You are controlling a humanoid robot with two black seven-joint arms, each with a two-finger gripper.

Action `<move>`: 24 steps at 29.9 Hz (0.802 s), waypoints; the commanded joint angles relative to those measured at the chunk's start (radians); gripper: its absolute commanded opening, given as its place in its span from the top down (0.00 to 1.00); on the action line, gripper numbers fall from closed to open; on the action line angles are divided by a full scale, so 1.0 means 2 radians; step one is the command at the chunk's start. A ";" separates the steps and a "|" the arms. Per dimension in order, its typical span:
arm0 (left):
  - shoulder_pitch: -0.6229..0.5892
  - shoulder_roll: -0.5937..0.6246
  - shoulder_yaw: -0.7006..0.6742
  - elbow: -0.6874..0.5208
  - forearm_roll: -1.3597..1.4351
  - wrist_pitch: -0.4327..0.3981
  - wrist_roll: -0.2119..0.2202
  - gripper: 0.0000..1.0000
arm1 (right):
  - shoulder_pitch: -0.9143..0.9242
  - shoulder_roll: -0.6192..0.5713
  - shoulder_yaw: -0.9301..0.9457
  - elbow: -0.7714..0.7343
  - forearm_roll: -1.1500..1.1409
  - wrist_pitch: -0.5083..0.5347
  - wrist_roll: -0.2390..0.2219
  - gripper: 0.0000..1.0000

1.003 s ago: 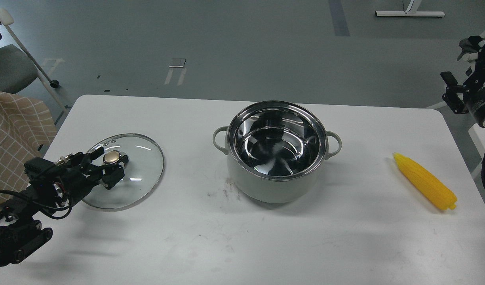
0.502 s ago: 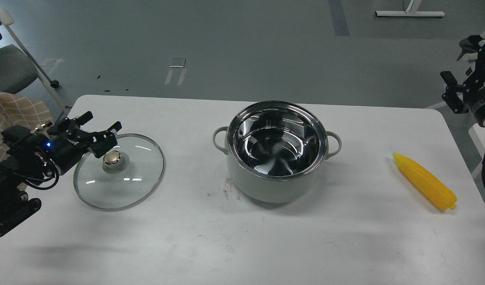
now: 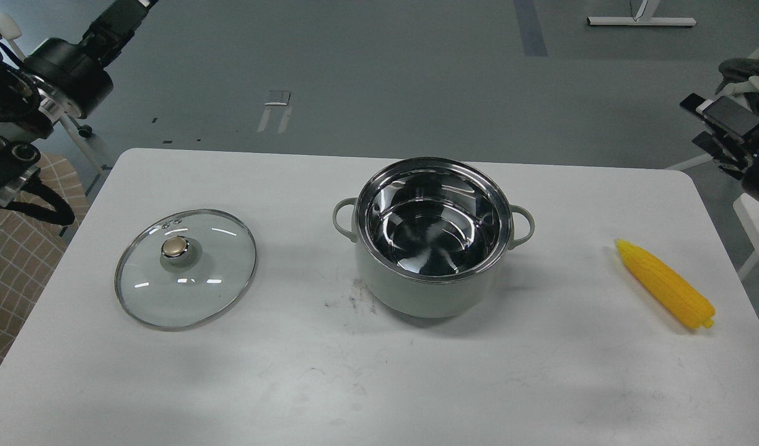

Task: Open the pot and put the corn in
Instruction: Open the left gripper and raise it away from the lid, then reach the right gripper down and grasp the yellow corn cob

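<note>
The pale grey-green pot (image 3: 432, 291) stands open at the middle of the white table, its shiny steel inside empty. The yellow corn (image 3: 664, 284) lies on the table at the right, pointed end away from me. The glass lid (image 3: 186, 268) with its brass knob lies flat on the table at the left. My left gripper (image 3: 131, 12) is raised high at the top left, far from the lid, and its fingertips are cut off by the frame edge. My right gripper (image 3: 710, 131) hangs at the right edge, above and behind the corn, fingers apart and empty.
The white table (image 3: 379, 384) has rounded far corners. A checked cloth (image 3: 13, 260) hangs beside its left edge. A chair (image 3: 7, 105) stands on the grey floor behind it. Scuff marks lie just left of the pot.
My left gripper has let go of the lid's knob and risen up and away to the top left. The lid stays flat on the table. The right gripper has turned a good way.
</note>
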 commanded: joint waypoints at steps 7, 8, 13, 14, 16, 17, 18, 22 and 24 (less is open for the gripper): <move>-0.001 -0.048 -0.032 0.003 -0.206 -0.180 0.000 0.04 | -0.022 -0.035 -0.044 0.006 -0.318 -0.040 0.000 0.00; 0.001 -0.051 -0.033 0.003 -0.213 -0.185 0.000 0.04 | -0.023 -0.035 -0.050 0.004 -0.332 -0.044 0.000 0.00; 0.013 -0.058 -0.042 0.005 -0.223 -0.193 0.000 0.04 | -0.024 -0.032 -0.088 -0.006 -0.397 -0.061 0.000 0.00; 0.014 -0.058 -0.043 0.005 -0.222 -0.193 0.000 0.04 | -0.024 -0.031 -0.093 -0.006 -0.401 -0.064 0.000 0.00; 0.014 -0.058 -0.043 0.004 -0.223 -0.193 0.000 0.04 | -0.024 -0.024 -0.104 -0.010 -0.412 -0.069 0.000 0.00; 0.014 -0.058 -0.044 0.003 -0.223 -0.192 0.000 0.04 | -0.024 -0.017 -0.112 -0.017 -0.417 -0.072 0.000 0.00; 0.014 -0.058 -0.044 0.002 -0.223 -0.192 0.000 0.04 | -0.024 -0.013 -0.116 -0.020 -0.419 -0.075 0.000 0.00; 0.014 -0.058 -0.048 0.000 -0.223 -0.192 0.000 0.04 | -0.025 0.006 -0.135 -0.033 -0.429 -0.088 0.000 0.02; 0.014 -0.058 -0.048 -0.001 -0.223 -0.191 0.000 0.04 | -0.027 0.009 -0.142 -0.033 -0.429 -0.091 0.000 0.06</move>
